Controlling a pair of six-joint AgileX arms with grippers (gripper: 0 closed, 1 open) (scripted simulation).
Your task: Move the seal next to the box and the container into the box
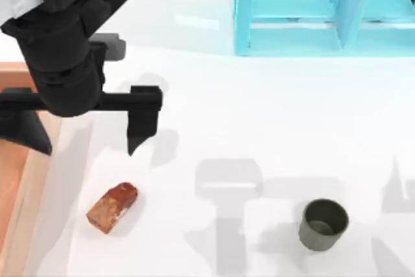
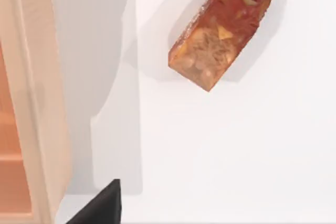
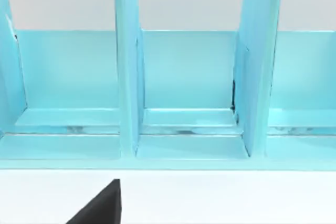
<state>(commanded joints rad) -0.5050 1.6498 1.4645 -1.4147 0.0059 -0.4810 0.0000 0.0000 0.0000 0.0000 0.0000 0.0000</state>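
The left tool (image 1: 139,135) hung above the seal (image 1: 113,207), which lay beside the box (image 1: 26,180); I could not tell its grip.

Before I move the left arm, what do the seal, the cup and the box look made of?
Seal: looks like polished stone, going by its mottled red-brown surface with tan-gold speckles. Cup: matte dark olive-grey, plain walls; could be ceramic, metal or plastic. Box: light-brown, thick rim, probably smooth wood, though no clear grain shows.
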